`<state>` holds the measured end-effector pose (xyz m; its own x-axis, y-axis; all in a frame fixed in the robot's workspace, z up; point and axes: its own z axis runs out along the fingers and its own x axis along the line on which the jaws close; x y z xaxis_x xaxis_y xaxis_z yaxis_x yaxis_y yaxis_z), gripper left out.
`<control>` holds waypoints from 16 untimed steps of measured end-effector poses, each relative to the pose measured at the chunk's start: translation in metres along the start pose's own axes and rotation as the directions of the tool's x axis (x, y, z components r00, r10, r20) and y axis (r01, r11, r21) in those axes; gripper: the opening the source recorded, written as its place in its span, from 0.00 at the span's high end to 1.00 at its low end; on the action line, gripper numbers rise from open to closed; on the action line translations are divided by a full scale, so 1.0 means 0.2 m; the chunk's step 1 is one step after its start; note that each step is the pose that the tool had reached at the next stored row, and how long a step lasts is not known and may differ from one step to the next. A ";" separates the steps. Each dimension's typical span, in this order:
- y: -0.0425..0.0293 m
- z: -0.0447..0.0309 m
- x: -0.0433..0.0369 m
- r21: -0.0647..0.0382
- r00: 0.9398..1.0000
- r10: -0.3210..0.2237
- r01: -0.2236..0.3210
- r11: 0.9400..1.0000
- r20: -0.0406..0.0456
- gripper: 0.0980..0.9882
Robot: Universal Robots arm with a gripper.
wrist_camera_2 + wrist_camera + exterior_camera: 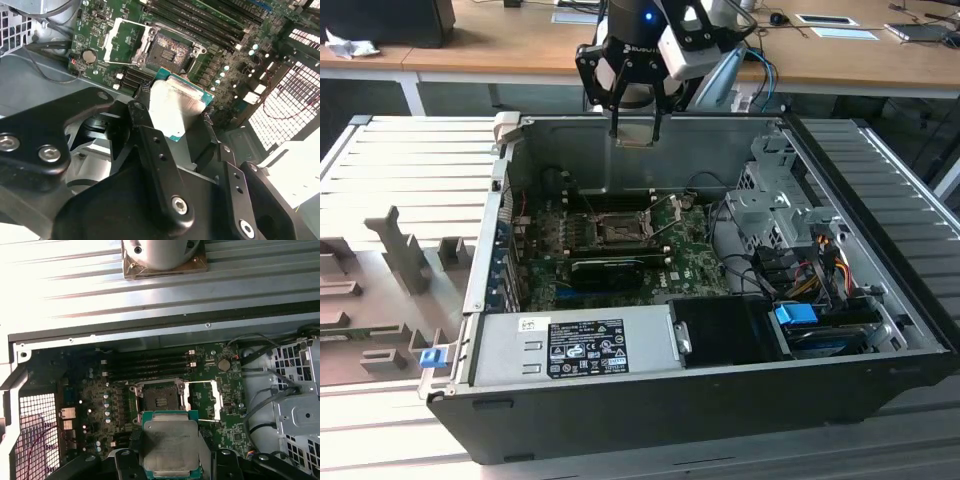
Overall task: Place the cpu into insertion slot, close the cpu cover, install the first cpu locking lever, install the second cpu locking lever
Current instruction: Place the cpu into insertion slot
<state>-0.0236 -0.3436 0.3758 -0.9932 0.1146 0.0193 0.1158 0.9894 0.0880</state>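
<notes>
My gripper (636, 135) hangs above the rear wall of the open computer case, shut on the cpu (636, 129), a small square chip with a silvery top. Both wrist views show the cpu (170, 442) (175, 107) clamped by its edges between the black fingers (125, 456). The insertion slot (159, 401) (172, 50) (616, 228) lies bare on the green board below, well apart from the chip. The cpu cover (218, 401) (109, 42) is swung open to one side of the slot.
A long black card (610, 268) lies just in front of the socket, and memory slots (150, 365) run behind it. A grey power supply (580, 345) fills the case front. A drive cage (770, 200) and cables (820, 260) stand at the exterior view's right.
</notes>
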 end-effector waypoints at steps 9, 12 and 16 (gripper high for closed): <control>0.000 0.002 0.000 -0.001 0.999 0.040 -0.040 0.999 0.004 0.52; 0.000 0.003 0.000 -0.001 0.998 0.061 -0.061 0.998 0.005 0.52; 0.000 0.004 0.001 -0.003 0.993 0.116 -0.116 0.993 0.010 0.52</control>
<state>-0.0238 -0.3436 0.3749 -0.9730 0.2298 0.0192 0.2306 0.9690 0.0882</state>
